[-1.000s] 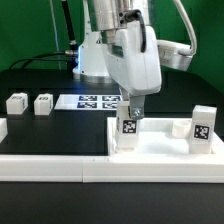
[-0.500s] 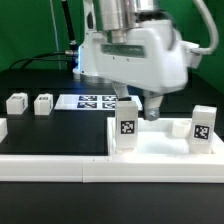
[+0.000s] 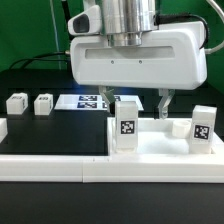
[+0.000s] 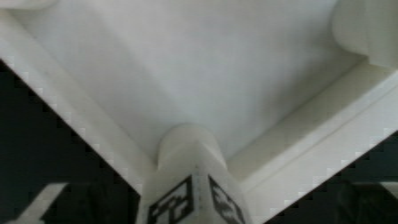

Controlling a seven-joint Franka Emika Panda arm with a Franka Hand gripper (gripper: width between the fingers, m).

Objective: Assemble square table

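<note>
The white square tabletop lies at the exterior view's right, against the front rail. Two white tagged legs stand upright on it, one at its left corner and one at its right corner. Two more legs lie loose on the black table at the left. My gripper hangs over the tabletop just behind the left leg, open and empty, with one finger to that leg's right. The wrist view looks down into the tabletop with the leg below the camera.
The marker board lies flat behind the tabletop. The long white border rail runs along the table's front edge. A small white block sits at the far left.
The gripper has let go of the left upright leg and turned about its axis, so its broad face now faces the camera with the fingers spread.
</note>
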